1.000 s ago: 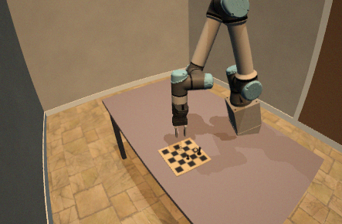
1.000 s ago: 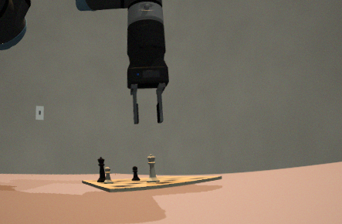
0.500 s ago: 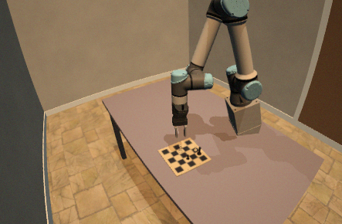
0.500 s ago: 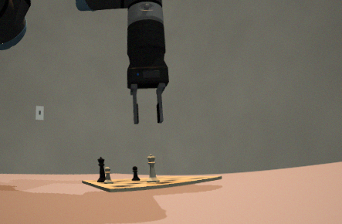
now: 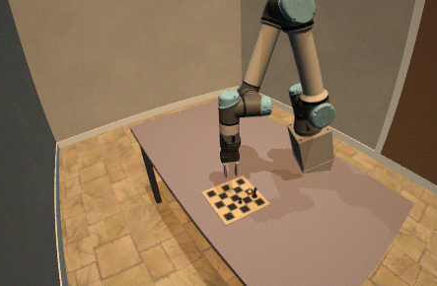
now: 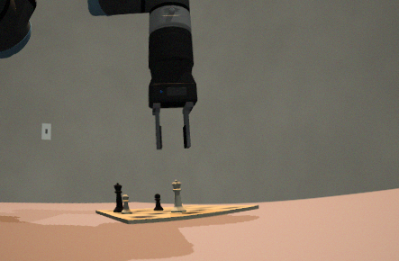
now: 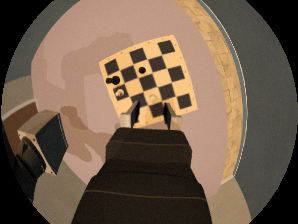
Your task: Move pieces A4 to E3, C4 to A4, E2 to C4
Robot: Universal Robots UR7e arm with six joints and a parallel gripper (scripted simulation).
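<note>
The chessboard (image 5: 237, 212) (image 6: 130, 220) (image 7: 187, 85) carries the pieces, all upright. A tall black piece (image 5: 254, 192) (image 6: 118, 198) (image 7: 114, 80) stands beside a short white piece (image 5: 250, 190) (image 6: 125, 204) (image 7: 120, 92) near one edge. A black pawn (image 5: 240, 201) (image 6: 158, 202) (image 7: 142, 70) stands further in. A tall white crowned piece (image 5: 231, 187) (image 6: 176, 197) (image 7: 153, 97) stands apart from the others. My gripper (image 5: 231, 176) (image 6: 173, 147) (image 7: 151, 108) is open and empty, fingers pointing down, well above the tall white piece. The edge letters and digits are too small to read.
The board lies on a pinkish table (image 5: 305, 237) (image 6: 305, 234) (image 7: 75, 30), near its long edge. The robot's base block (image 5: 312, 150) (image 7: 47, 140) stands at the table's far side. The arm's shadow falls across the table.
</note>
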